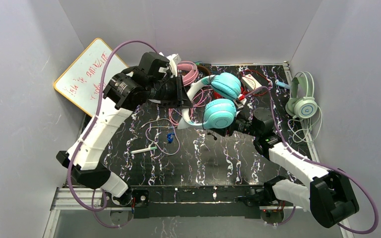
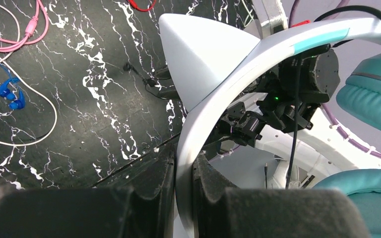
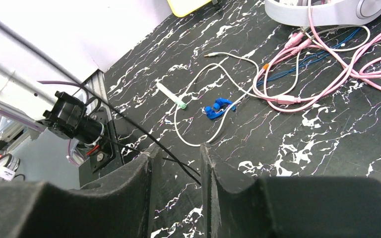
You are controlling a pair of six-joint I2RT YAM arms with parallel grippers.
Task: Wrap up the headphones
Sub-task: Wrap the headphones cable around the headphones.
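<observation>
though tilted, teal headphones [image 2: 213,99] between left fingers [image 2: 144,198]

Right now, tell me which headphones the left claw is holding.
The teal-cupped headphones: the left claw clamps their white headband. The pink headphones behind and the mint green headphones at the right edge sit in no claw.
</observation>
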